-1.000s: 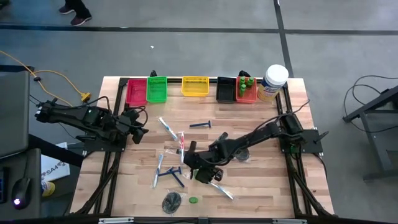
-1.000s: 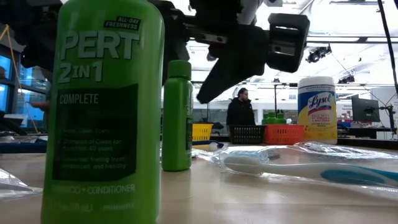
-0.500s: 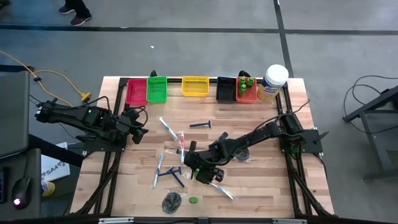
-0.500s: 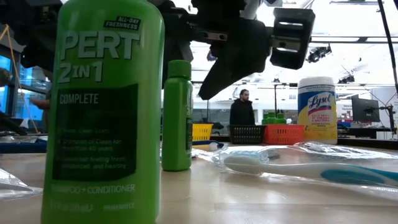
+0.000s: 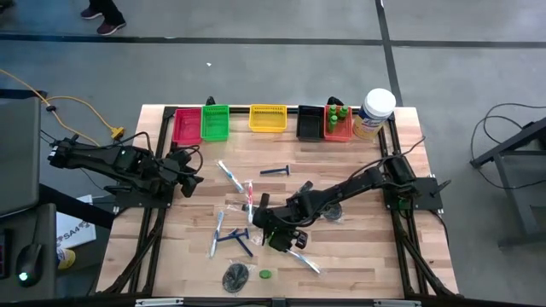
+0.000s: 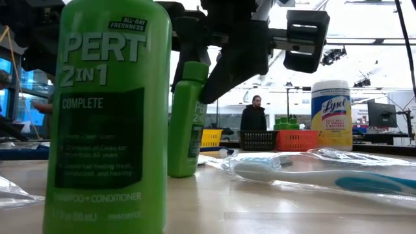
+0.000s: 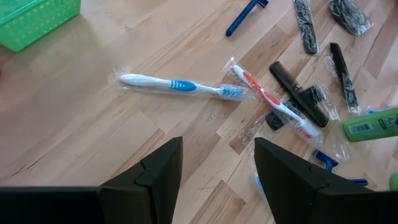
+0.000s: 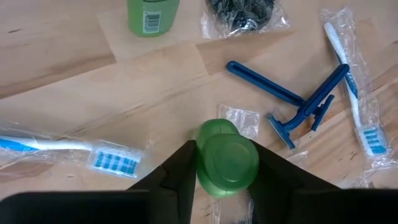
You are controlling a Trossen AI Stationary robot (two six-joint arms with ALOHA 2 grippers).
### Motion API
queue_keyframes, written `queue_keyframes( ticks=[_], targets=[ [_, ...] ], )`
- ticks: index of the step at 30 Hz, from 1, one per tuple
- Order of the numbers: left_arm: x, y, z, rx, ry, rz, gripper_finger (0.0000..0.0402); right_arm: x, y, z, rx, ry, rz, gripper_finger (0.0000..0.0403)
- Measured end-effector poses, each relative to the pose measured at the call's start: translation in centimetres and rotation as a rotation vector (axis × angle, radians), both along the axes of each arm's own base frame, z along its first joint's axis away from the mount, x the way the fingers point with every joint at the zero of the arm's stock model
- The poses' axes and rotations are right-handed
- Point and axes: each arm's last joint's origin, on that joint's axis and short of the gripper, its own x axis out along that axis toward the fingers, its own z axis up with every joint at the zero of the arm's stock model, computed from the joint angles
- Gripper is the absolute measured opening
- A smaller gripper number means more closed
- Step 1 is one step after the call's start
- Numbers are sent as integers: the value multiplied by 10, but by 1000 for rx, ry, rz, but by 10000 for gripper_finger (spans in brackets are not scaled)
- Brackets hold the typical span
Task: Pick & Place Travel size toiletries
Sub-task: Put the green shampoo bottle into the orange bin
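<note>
Right gripper (image 8: pixel 225 167), lower centre of the bench (image 5: pixel 358 256): jaws pinch a tilted green bottle (image 8: pixel 226 164). Left gripper (image 7: pixel 217 163), frame left: jaws spread, empty.

The high view looks straight down on the whole tabletop (image 5: pixel 341 166) from well above. The low view sits at tabletop height, very near a green bottle (image 6: pixel 107 117), facing level toward the room behind. Each wrist view looks down past its own jaws at close range. The small green bottle (image 8: pixel 227 165) between the right jaws also stands in the low view.
</note>
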Motion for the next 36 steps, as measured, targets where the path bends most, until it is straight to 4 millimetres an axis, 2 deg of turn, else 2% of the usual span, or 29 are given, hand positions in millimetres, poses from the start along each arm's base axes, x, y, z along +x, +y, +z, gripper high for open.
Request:
queue_keyframes(
  ticks=[9, 22, 26, 30, 36],
  targets=[
    [0, 0, 0, 0, 0, 0, 193, 0, 1, 0, -7, -3, -8, 107],
    [-1, 0, -1, 1, 10, -1, 193, -8, 6, 18, 42, 12, -144, 106],
    [-1, 0, -1, 2, 15, -1, 193, -16, 4, 36, 54, 4, -284, 106],
    [-1, 0, -1, 2, 16, -1, 193, -26, -7, 59, 87, 3, -502, 105],
    [-1, 0, -1, 2, 17, -1, 193, -51, -49, 94, 179, 55, -972, 105]
  ],
)
